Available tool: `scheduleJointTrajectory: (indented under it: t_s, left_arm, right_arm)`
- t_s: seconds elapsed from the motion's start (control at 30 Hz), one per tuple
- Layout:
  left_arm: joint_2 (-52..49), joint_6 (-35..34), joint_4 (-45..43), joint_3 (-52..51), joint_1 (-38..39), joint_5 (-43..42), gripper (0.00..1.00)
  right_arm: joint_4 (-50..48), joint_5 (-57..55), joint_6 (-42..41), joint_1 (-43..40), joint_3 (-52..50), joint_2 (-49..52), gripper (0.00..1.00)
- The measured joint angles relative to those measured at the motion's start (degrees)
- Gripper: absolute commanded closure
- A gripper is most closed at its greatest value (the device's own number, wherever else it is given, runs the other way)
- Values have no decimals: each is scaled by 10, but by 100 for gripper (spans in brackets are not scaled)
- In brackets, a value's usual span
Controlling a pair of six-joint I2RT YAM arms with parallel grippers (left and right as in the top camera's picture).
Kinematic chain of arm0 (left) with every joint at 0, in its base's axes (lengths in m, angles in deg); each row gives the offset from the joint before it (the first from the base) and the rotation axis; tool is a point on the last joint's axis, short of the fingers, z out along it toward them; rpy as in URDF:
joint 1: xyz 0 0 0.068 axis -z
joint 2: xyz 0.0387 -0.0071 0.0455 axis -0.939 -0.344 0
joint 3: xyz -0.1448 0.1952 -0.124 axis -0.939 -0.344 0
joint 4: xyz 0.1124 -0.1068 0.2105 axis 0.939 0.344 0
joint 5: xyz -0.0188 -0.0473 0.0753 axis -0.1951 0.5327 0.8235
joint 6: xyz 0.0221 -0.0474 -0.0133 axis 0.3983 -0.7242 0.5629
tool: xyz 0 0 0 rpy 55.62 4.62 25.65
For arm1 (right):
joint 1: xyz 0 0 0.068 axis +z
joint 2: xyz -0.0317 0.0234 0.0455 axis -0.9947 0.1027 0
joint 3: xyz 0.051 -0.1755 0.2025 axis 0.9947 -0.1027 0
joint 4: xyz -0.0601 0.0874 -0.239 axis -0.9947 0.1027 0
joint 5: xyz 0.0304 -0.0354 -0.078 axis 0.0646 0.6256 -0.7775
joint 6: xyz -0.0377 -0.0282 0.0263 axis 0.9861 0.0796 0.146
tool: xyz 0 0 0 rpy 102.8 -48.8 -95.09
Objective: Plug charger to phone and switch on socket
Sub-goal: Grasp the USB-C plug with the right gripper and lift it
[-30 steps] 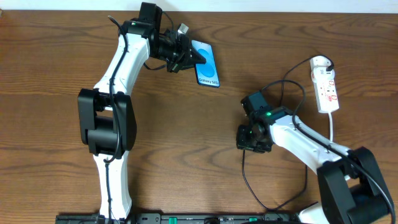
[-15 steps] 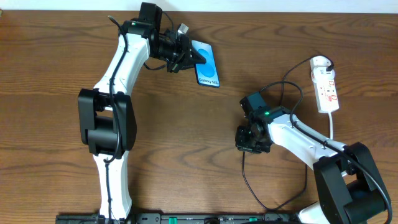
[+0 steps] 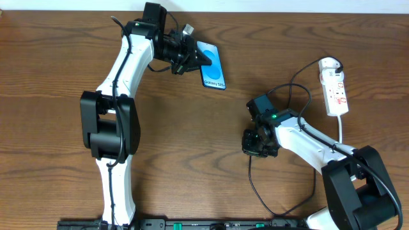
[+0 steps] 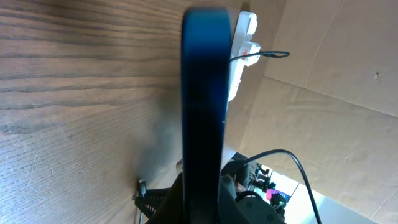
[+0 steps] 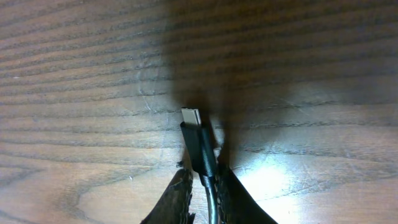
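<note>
The phone (image 3: 214, 66), screen lit light blue, is held at its near edge by my left gripper (image 3: 199, 59) at the table's back. In the left wrist view the phone (image 4: 205, 87) shows edge-on between the jaws of the left gripper (image 4: 202, 190). The charger's thin black cable (image 3: 250, 176) runs from the white socket (image 3: 336, 89) at the right. My right gripper (image 3: 254, 143) is low over the table's middle. In the right wrist view the right gripper (image 5: 208, 183) is closing on the charger (image 5: 198, 140), whose silver tip points forward just above the wood.
The socket's thick white cord (image 3: 340, 131) runs down the right side. The cable loops behind the right arm and along the front (image 3: 281, 214). The socket (image 4: 239, 56) also shows beyond the phone in the left wrist view.
The right gripper has closed further on the charger. The left arm and the phone have not moved.
</note>
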Motion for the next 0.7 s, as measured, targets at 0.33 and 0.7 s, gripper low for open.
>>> scheduleJointTrajectory:
  t_s: [0.33,0.7]
  left_arm:
    - [0,0,0,0,0,0,93]
    - [0,0,-2,0,0,-3,93]
  right_arm:
    - [0,-1,-1,0,0,1,93]
    - [0,1,5,0,0,1,98]
